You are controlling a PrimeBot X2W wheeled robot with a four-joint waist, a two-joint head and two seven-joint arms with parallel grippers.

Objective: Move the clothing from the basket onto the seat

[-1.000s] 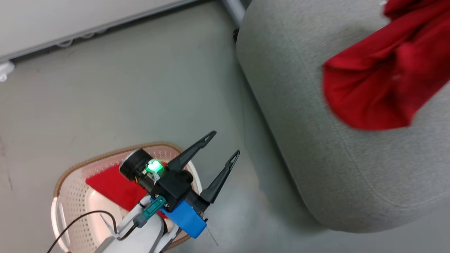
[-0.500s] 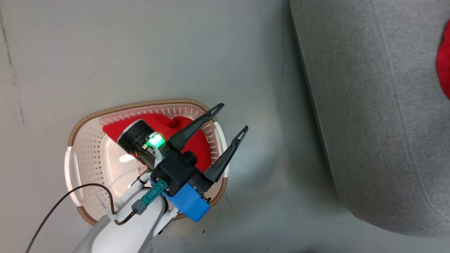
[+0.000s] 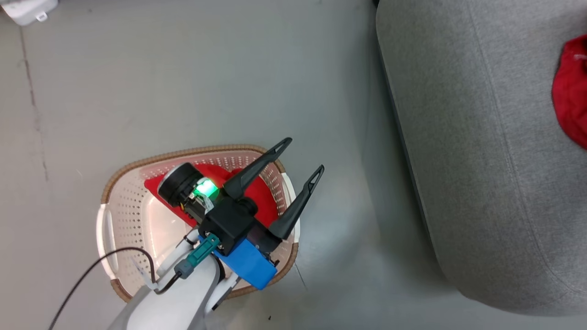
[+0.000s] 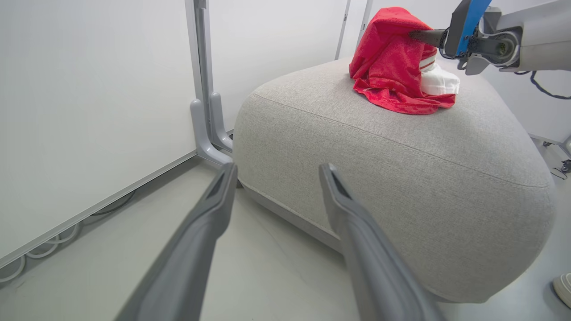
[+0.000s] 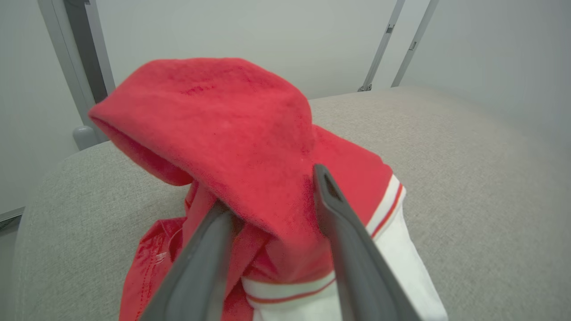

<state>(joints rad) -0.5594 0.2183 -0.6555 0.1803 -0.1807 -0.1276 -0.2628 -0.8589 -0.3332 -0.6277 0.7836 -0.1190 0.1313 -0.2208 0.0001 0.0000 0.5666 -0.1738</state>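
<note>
Right fingers (image 5: 350, 254) newly apart — clothing (image 5: 232, 120) loose between them on the seat (image 5: 468, 169); left fingers (image 4: 357, 240) wide, empty.

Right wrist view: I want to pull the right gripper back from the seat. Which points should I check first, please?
1. Red garment resting on seat: ok.
2. Right gripper jaws apart: ok.
3. Fabric free of its fingers: not ok, it drapes over both.
4. Basket emptied: not ok, second garment inside.
5. Left gripper open and empty: ok.
</note>
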